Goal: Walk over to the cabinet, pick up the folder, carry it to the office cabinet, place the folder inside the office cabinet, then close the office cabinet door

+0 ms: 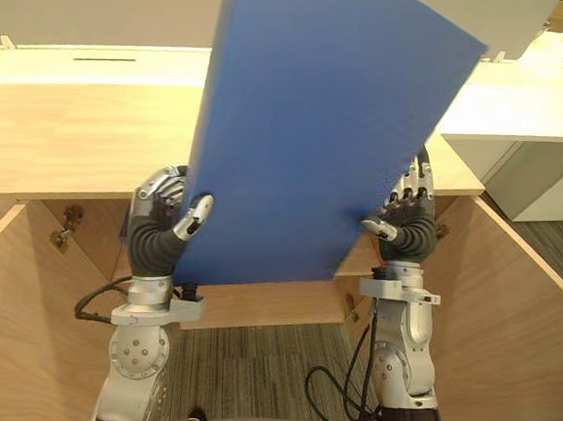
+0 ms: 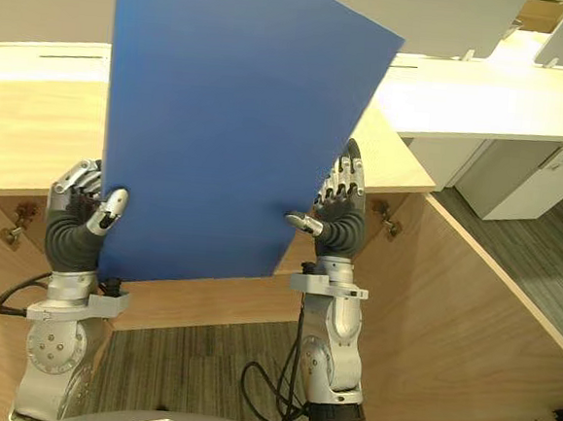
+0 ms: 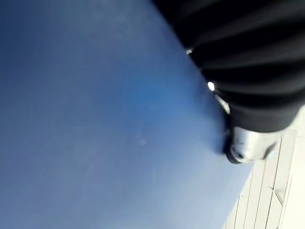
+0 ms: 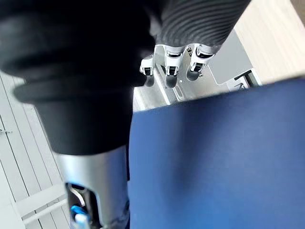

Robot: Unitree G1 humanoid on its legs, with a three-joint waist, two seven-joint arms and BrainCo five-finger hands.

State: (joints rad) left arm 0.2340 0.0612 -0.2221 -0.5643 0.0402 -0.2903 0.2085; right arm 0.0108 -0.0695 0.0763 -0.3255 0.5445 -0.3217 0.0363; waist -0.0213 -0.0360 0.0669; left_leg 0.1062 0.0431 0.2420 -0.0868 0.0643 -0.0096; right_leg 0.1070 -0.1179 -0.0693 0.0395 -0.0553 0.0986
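The blue folder is held up off any surface, upright and tilted, between the 2 hands in front of the open wooden cabinet. The left robot hand grasps its lower left edge, thumb pressed on the near face and fingers curled behind. The right robot hand is open around the lower right edge, thumb on the near face and fingers pointing up behind it. The cabinet's 2 doors stand open, the left door and the right door on either side of the arms, with grey carpet between them. A white bench stands beyond the cabinet top.
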